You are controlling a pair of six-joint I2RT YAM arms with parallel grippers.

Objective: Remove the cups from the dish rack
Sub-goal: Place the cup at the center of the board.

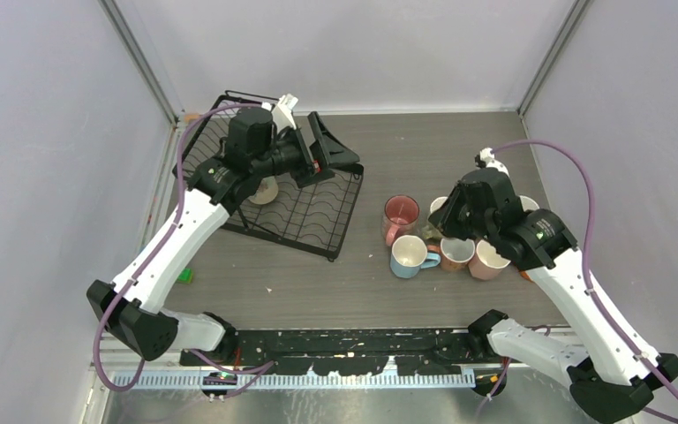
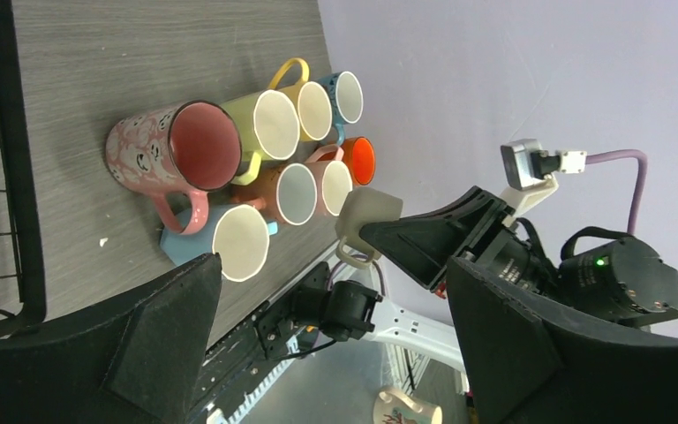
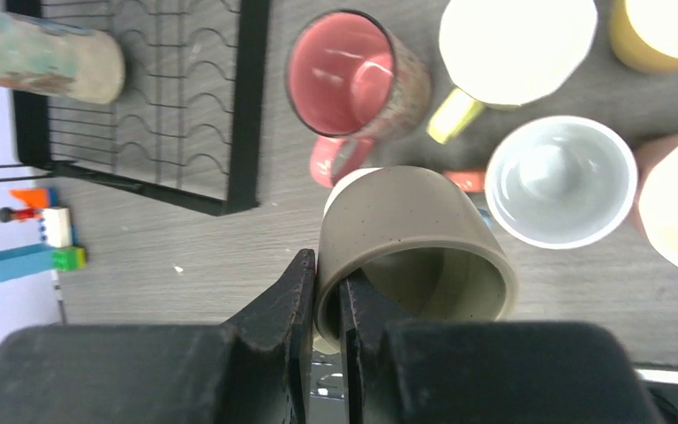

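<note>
Fingertips of the right gripper (image 3: 327,265) pinch the wall of a beige mug (image 3: 415,247), one finger inside the rim and one outside, clenched tight on the ceramic. The mug hangs off them tilted, mouth turned up toward the wrist, glaze speckled and matte, its handle seen only from the left wrist view. Just beyond and below the fingers stand the unloaded cups: a pink mug (image 3: 353,79) ahead, a yellow-handled one (image 3: 512,44) beside it, and a white-lined one (image 3: 561,181) close to the right. The step in hand looks like setting this mug down with the group. The next move probably calls for finding bare table (image 3: 185,256), which lies to the fingers' left, righting the mug and lowering it without knocking its neighbours. Farther out to the left, the dish rack (image 1: 318,221) has one cream mug (image 1: 265,190) lying in it. The left gripper (image 1: 320,162) hovers over the rack, spread wide and empty.
</note>
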